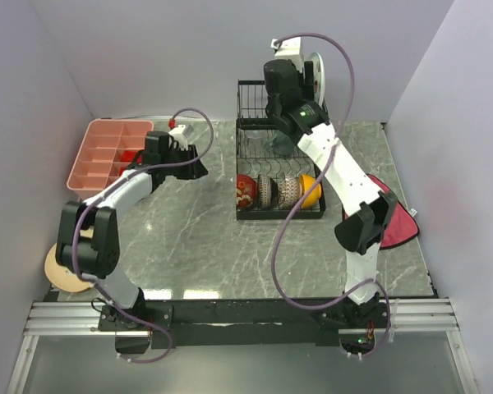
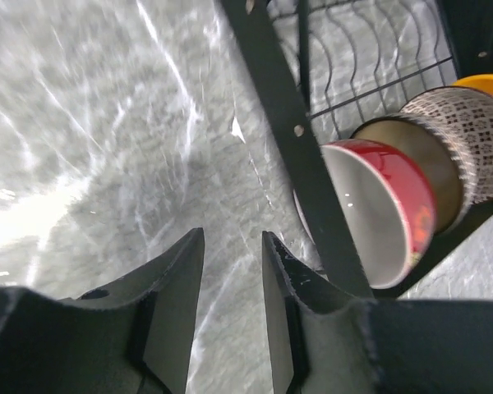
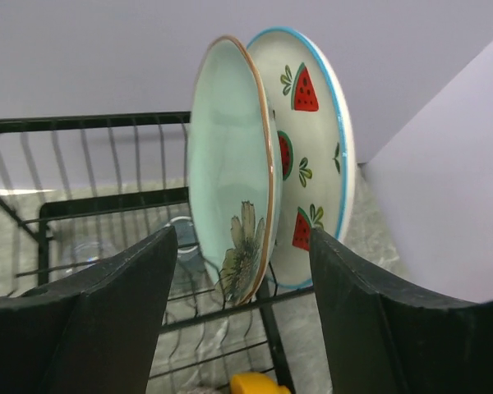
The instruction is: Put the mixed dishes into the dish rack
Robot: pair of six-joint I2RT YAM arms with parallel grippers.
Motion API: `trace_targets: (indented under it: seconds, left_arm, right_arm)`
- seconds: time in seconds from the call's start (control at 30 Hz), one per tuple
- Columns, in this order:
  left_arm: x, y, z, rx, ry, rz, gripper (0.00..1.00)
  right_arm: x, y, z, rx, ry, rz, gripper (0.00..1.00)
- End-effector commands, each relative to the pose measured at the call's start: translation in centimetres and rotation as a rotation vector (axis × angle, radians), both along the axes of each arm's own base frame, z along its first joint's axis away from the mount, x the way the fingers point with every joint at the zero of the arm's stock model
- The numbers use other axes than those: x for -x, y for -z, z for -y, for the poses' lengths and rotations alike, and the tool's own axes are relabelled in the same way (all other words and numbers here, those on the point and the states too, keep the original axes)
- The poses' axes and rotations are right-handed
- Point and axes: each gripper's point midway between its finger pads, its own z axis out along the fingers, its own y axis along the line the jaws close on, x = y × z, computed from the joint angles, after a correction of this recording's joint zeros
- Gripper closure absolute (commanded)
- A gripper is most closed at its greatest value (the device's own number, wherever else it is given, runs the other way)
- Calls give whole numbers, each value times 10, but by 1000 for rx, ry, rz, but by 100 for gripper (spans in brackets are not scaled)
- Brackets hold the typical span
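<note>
- Position of black wire two-tier dish rack (image 1: pixel 279 215): back-centre of grey marble table (image 1: pixel 189 238), btw my two arms.
- R gripper (image 3: pixel 242 238): my jaws stand wide apart, nothing clamped. It's up at rack's far right end. In wrist view, fingers (image 3: pixel 115 312) sit either side of the plates but short of them, no contact I can see.
- Mint-green floral plate w/ brown rim (image 3: pixel 230 156): upright on edge in rack's wires, standing free.
- White watermelon-print plate w/ blue rim (image 3: pixel 316 139): upright just behind mint one, rims close; can't tell if touching.
- Clear glass (image 3: pixel 181 236): low inside rack, left of mint plate; faint, hard to make out.
- L gripper (image 2: pixel 230 263): my jaws at a narrow gap, empty, only bare marble showing btw them. It's low over table, just beside rack's near-left corner.
- Four bowls stand on edge in a row in rack's lower tray: red glazed bowl w/ pale inside (image 2: pixel 361 222) nearest L gripper, then brown bowl (image 2: pixel 423 160), black-and-white patterned bowl (image 2: pixel 468 115), orange bowl (image 2: pixel 489 82) at far end.
- Tan round plate (image 1: pixel 62 267): near-left table edge, partly under my L arm, well apart from rack.
- Pink plastic compartment tray (image 1: pixel 107 152): far-left of table, beyond L gripper.
- Red cloth (image 1: pixel 398 217): right side, partly under my R arm.
</note>
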Motion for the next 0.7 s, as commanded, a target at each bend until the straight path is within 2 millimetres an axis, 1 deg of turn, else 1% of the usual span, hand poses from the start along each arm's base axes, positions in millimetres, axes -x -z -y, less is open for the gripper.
trace_targets:
  seconds: [0.0, 0.07, 0.1, 0.13, 0.17, 0.2, 0.23, 0.27, 0.3, 0.33, 0.37, 0.4, 0.47, 0.5, 0.57, 0.6, 0.63, 0.67]
  left_arm:
    - [4, -62, -17, -83, 13, 152, 60]
    - [9, -67, -30, -137, -3, 164, 59]
    - [16, -72, -42, -184, 3, 177, 60]
    - [21, -72, -50, -219, 0, 179, 60]
    - [24, -70, -60, -271, -2, 187, 60]
    - [28, -76, -73, -333, 8, 222, 61]
    - [38, -68, -82, -376, 17, 191, 61]
    - [46, -60, -91, -415, 24, 177, 62]
    - [52, -60, -112, -487, 14, 191, 64]
    - [61, -53, -123, -517, 17, 161, 67]
    - [69, -44, -135, -544, 12, 136, 70]
    - [74, -46, -157, -588, -13, 144, 78]
    - [90, -33, -183, -628, -17, 97, 96]
    - [95, -32, -203, -670, -26, 93, 99]
    - [110, -19, -219, -702, -2, 42, 99]
    - [115, -14, -238, -737, -17, 17, 99]
    - [122, -5, -247, -746, -16, -15, 99]
    - [128, 0, -255, -748, -21, -43, 99]
  right_arm:
    - [34, -47, -5, -129, -76, 75, 27]
    - [44, -51, -16, -187, -154, 60, 26]
    - [53, -57, -17, -215, -185, 60, 25]
    - [57, -45, -30, -231, -261, 8, 24]
    - [62, -40, -38, -251, -314, -17, 21]
    - [72, -44, -41, -263, -369, -25, 18]
    - [79, -23, -60, -264, -483, -100, 17]
    - [86, -15, -67, -251, -537, -135, 18]
    - [96, 1, -70, -241, -581, -194, 19]
    - [102, 11, -73, -241, -612, -231, 19]
    - [110, 21, -79, -257, -652, -271, 17]
    - [119, 37, -77, -259, -660, -313, 13]
    - [131, 52, -82, -272, -709, -365, 2]
    - [139, 64, -80, -271, -716, -411, 1]
    - [147, 76, -81, -271, -740, -453, 0]
    - [151, 86, -80, -267, -748, -475, 0]
    - [155, 90, -84, -270, -774, -490, 0]
    - [156, 93, -84, -269, -780, -498, 0]
